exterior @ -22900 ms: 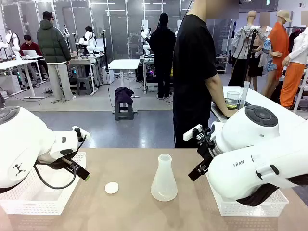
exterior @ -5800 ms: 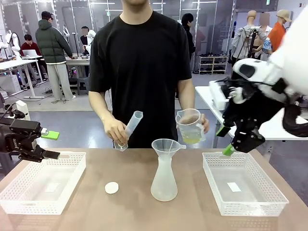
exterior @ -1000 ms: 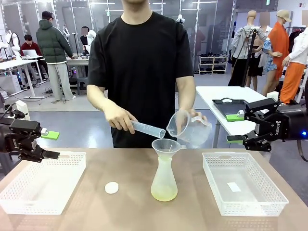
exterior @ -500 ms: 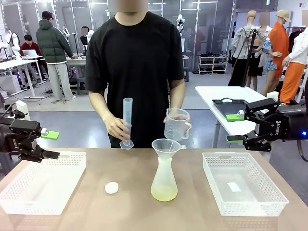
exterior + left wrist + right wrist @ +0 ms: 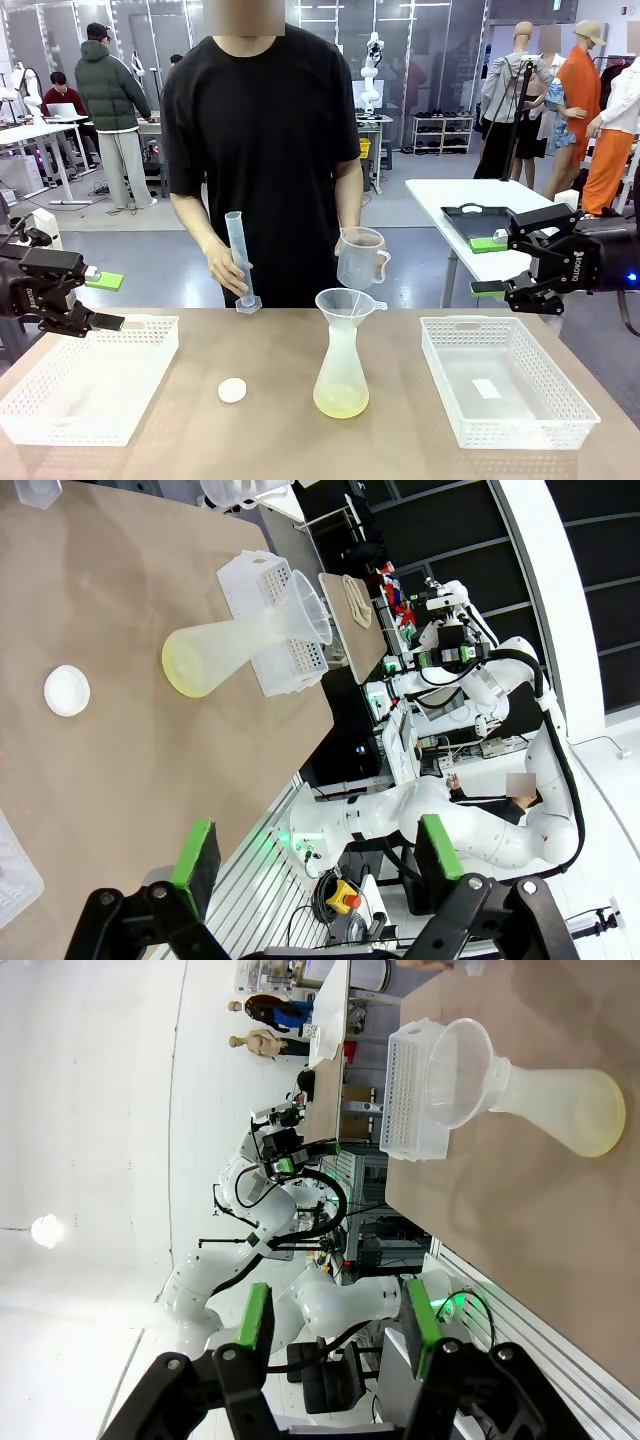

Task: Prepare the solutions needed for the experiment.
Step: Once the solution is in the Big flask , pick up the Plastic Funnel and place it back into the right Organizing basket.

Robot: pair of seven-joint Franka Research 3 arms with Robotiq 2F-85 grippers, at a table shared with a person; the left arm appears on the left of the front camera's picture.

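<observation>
Solution [image 5: 340,402] sits in the flask [image 5: 341,365] bottom, frame centre, on the counter. Left pincer [image 5: 107,301] and right pincer [image 5: 487,267]: released, empty. Approach slowly; leave funnel [image 5: 345,303] seated.

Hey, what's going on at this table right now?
A person across the table holds a graduated cylinder and a clear jug, both apparently empty. In the middle stands a frosted conical flask with a funnel in its neck and a little yellow-green solution at the bottom. A small white cap lies beside it. The left gripper hovers open and empty by the left basket, the right gripper likewise by the right basket.
</observation>
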